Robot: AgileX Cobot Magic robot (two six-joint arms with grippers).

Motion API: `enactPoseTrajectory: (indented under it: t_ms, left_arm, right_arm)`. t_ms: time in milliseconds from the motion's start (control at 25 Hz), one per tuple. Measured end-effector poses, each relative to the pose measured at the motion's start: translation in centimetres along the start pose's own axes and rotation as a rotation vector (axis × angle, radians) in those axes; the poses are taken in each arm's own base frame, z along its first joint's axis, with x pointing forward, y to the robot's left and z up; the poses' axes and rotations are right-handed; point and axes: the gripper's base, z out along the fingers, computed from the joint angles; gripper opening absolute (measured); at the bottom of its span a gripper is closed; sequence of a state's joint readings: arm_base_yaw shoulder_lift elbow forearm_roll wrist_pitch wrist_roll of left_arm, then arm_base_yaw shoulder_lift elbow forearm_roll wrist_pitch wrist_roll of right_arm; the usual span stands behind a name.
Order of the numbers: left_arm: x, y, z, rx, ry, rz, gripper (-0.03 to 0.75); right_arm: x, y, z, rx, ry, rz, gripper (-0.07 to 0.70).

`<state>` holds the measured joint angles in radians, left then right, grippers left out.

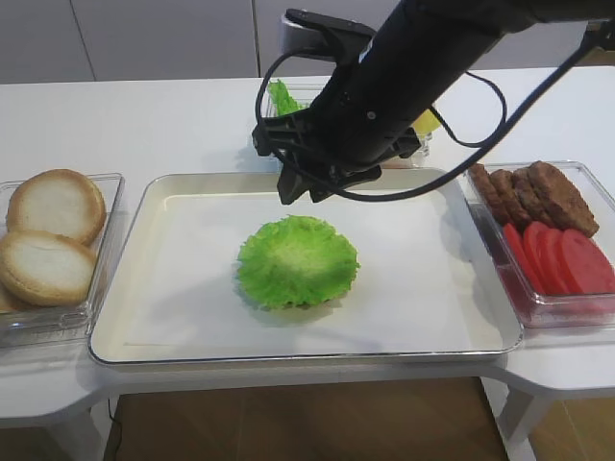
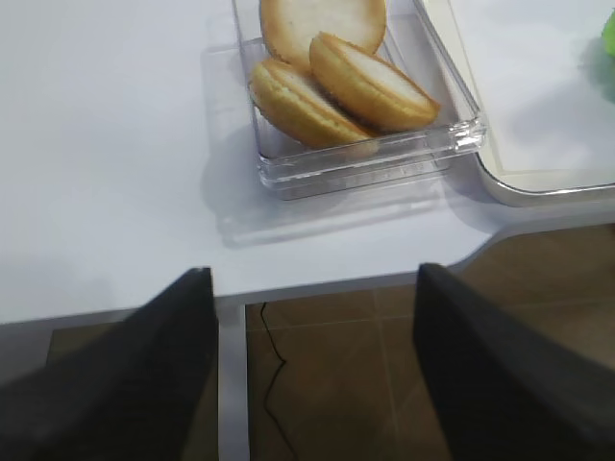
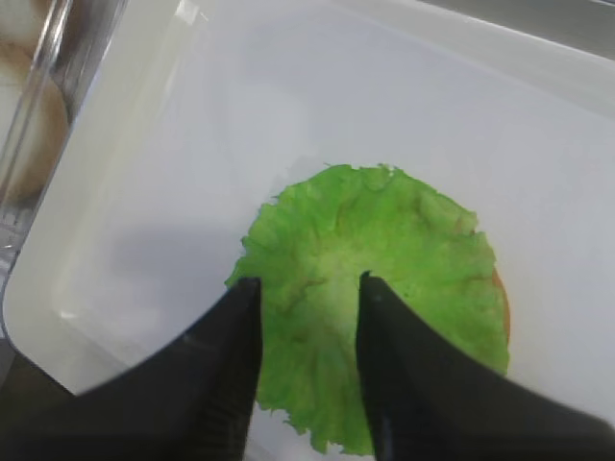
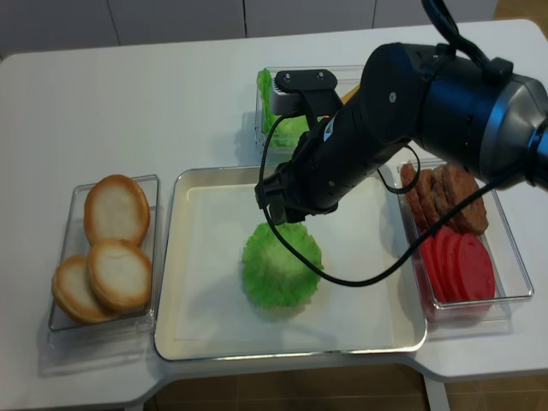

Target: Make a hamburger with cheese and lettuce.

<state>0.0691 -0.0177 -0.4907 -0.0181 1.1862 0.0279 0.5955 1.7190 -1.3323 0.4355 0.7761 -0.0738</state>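
Note:
A frilly green lettuce (image 1: pixel 296 259) (image 4: pixel 281 265) leaf lies flat in the middle of the white tray (image 1: pixel 192 317). It covers the hamburger stack, of which only a thin golden-brown rim (image 3: pixel 503 298) shows at the leaf's right edge. My right gripper (image 1: pixel 307 189) (image 3: pixel 309 280) hovers just above the leaf's back edge, open, with nothing between its fingers. A bit of yellow cheese (image 1: pixel 426 122) shows behind the right arm at the back. My left gripper (image 2: pixel 312 274) stands open over the table's front edge, short of the bun box, and holds nothing.
A clear box with three bun halves (image 1: pixel 53 206) (image 2: pixel 370 82) sits left of the tray. On the right, another box holds dark patties (image 1: pixel 538 192) and red tomato slices (image 1: pixel 562 259). More lettuce (image 4: pixel 274 103) sits in a box behind the tray.

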Motion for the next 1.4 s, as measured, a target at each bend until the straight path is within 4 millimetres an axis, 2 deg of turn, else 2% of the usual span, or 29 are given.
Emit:
enactPoseTrajectory:
  t_ms: [200, 360, 480, 520, 760, 880, 1040, 1240, 1400]
  left_arm:
    - [0.0, 0.0, 0.0, 0.000, 0.000, 0.000, 0.478]
    - [0.0, 0.0, 0.0, 0.000, 0.000, 0.000, 0.478]
    - [0.0, 0.0, 0.0, 0.000, 0.000, 0.000, 0.478]
    - [0.0, 0.0, 0.0, 0.000, 0.000, 0.000, 0.478]
    - [0.0, 0.0, 0.0, 0.000, 0.000, 0.000, 0.478]
    - [0.0, 0.0, 0.0, 0.000, 0.000, 0.000, 0.478]
    - [0.0, 0.0, 0.0, 0.000, 0.000, 0.000, 0.478]
    - [0.0, 0.0, 0.0, 0.000, 0.000, 0.000, 0.478]
    - [0.0, 0.0, 0.0, 0.000, 0.000, 0.000, 0.478]
  right_arm:
    - [0.1, -0.4, 0.0, 0.046, 0.015, -0.048, 0.281]
    - [0.5, -0.8, -0.5, 0.109, 0.105, -0.110, 0.281]
    - [0.2, -1.2, -1.5, 0.196, 0.149, -0.152, 0.281]
    - [0.0, -1.5, -2.4, 0.262, 0.151, -0.184, 0.281]
    - [-0.4, -2.6, -5.3, 0.407, 0.108, -0.244, 0.281]
    - [-0.7, -5.0, -7.2, 0.433, 0.080, -0.154, 0.293]
    - [-0.7, -10.5, -10.8, 0.465, 0.034, 0.030, 0.322]
    - [0.8, -17.1, -15.8, 0.456, -0.057, 0.308, 0.335]
    - [2.2, -19.1, -18.8, 0.417, -0.133, 0.423, 0.423]
